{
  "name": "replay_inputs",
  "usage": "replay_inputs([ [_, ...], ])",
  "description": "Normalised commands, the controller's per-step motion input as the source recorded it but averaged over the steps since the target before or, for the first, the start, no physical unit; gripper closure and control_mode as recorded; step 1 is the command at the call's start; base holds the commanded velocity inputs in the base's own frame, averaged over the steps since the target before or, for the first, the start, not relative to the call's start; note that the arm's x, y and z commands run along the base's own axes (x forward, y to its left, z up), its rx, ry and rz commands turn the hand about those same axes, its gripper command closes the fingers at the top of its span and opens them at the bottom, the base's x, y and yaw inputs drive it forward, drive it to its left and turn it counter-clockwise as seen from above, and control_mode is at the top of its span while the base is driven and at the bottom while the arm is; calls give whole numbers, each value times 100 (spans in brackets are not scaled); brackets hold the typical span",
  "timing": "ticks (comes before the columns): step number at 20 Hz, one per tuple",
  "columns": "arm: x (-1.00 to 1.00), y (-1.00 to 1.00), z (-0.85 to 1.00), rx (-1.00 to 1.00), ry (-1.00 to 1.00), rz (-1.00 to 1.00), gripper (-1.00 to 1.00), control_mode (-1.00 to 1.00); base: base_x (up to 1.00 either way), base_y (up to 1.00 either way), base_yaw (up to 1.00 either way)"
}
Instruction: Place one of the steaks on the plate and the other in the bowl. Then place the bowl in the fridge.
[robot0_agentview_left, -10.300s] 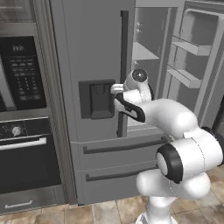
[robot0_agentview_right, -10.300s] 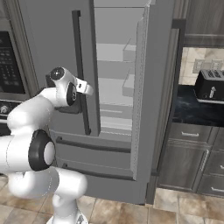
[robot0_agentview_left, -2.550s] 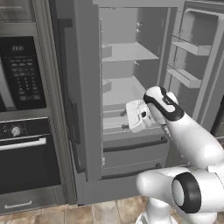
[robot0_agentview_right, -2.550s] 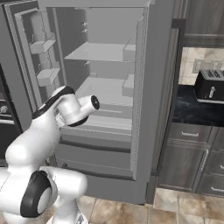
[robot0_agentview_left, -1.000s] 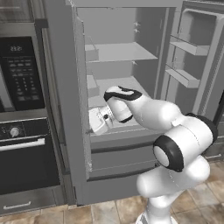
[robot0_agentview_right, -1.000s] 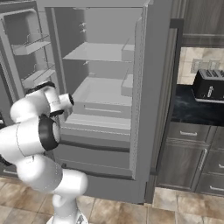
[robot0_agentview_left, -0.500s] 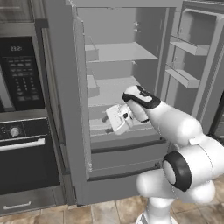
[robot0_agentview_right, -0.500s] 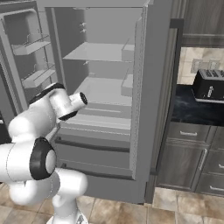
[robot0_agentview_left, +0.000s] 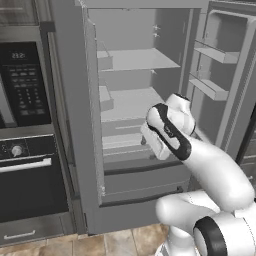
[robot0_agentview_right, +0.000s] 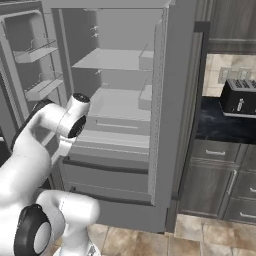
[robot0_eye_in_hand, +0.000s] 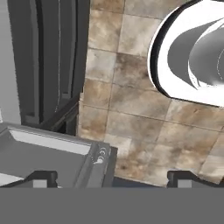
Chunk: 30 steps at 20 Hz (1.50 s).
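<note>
At fridge (robot0_agentview_left: 75, 150) front: both doors swung wide, shelves bare.
Gripper (robot0_eye_in_hand: 111, 177): spread, holding nothing, aimed at floor tiles (robot0_eye_in_hand: 131, 109).
Done: fridge opened.
Left: seemingly steaks, plate, bowl.

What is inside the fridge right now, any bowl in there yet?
The fridge stands open with bare grey shelves and door bins; no bowl on them. The arm covers part of the lower shelf area.

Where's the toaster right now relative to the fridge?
In the right base view, the toaster sits on the dark counter at the right edge, just beyond the fridge and its open right door, above the grey drawers.
</note>
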Motion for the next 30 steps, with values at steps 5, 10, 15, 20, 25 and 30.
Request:
replay_inputs([
  [5, -48, -63, 55, -52, -1, 42, -100, -100, 0, 0, 0],
  [10, -57, -1, 4, -39, 0, 88, -100, -100, 0, 0, 0],
  [15, -72, -8, 25, -22, -4, 86, -100, -100, 0, 0, 0],
  [20, -57, -7, 33, 7, -3, 68, -100, -100, 0, 0, 0],
  [25, -24, -11, 57, 9, 9, 17, -100, -100, 0, 0, 0],
  [30, 0, -24, 0, 19, 17, 0, -100, -100, 0, 0, 0],
])
